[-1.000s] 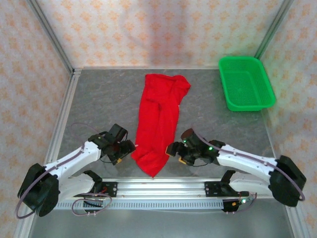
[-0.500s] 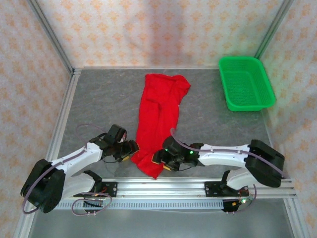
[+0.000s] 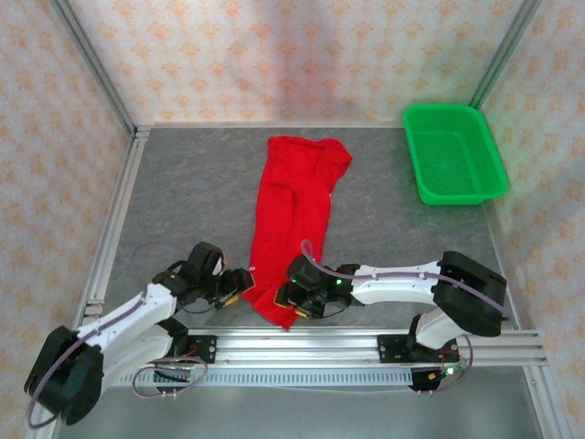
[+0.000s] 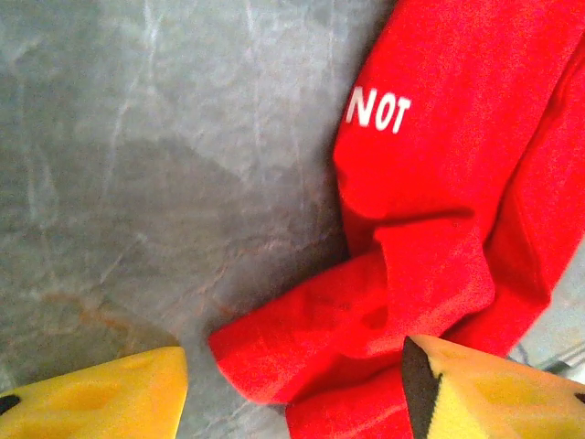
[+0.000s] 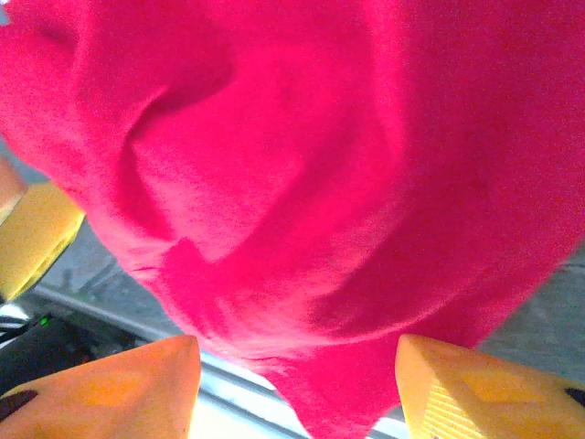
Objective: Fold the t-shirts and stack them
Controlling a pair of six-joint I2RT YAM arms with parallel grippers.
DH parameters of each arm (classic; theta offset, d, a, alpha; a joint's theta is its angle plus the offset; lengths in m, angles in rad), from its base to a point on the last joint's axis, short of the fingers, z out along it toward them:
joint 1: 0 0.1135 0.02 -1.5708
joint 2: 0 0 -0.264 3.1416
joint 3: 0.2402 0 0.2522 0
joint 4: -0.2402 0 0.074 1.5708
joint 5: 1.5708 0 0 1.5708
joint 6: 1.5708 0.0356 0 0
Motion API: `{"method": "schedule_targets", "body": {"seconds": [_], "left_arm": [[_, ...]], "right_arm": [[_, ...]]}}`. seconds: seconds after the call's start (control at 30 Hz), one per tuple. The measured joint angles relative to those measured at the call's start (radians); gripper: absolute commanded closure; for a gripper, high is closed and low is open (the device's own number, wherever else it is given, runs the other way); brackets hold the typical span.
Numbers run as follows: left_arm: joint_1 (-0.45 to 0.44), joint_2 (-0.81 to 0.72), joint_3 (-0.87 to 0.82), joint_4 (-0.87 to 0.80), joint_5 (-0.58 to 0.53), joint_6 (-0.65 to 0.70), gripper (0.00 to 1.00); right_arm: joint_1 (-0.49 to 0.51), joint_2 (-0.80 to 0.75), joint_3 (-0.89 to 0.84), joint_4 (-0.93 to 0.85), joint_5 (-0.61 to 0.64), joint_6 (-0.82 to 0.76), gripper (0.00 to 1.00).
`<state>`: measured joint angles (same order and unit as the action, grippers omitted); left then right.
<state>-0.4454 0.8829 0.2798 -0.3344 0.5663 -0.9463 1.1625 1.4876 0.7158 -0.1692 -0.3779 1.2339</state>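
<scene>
Closing but still apart, the 2 yellow fingers [image 4: 101,398] of the left gripper [image 4: 292,389] bracket the near left corner of the red t-shirt [image 4: 430,183], 1 over the bare grey table [image 3: 183,201], 1 over cloth, pinching nothing. White lettering [image 4: 377,112] reads "NOT" further up. The right gripper [image 5: 297,384] also has its 2 fingers [image 5: 119,389] parted, with red hem spanning the gap. From above, the shirt lies in a long bunched strip from the near rail toward the far middle. A green basket [image 3: 430,174] sits far right, well apart.
</scene>
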Motion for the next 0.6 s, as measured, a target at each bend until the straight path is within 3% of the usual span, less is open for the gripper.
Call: {"method": "schedule_targets", "body": {"seconds": [0.17, 0.37, 0.6], "left_arm": [[-0.026, -0.086, -0.047, 0.002, 0.01, -0.034, 0.38], [-0.053, -0.053, -0.042, -0.002, 0.005, -0.035, 0.45], [-0.114, -0.004, -0.019, -0.021, -0.061, -0.041, 0.63]], "right_arm": [[-0.035, -0.031, 0.004, -0.134, 0.075, -0.013, 0.4], [-0.177, 0.019, 0.085, -0.245, 0.127, -0.111, 0.44], [-0.214, 0.156, 0.196, -0.267, 0.127, -0.225, 0.64]]}}
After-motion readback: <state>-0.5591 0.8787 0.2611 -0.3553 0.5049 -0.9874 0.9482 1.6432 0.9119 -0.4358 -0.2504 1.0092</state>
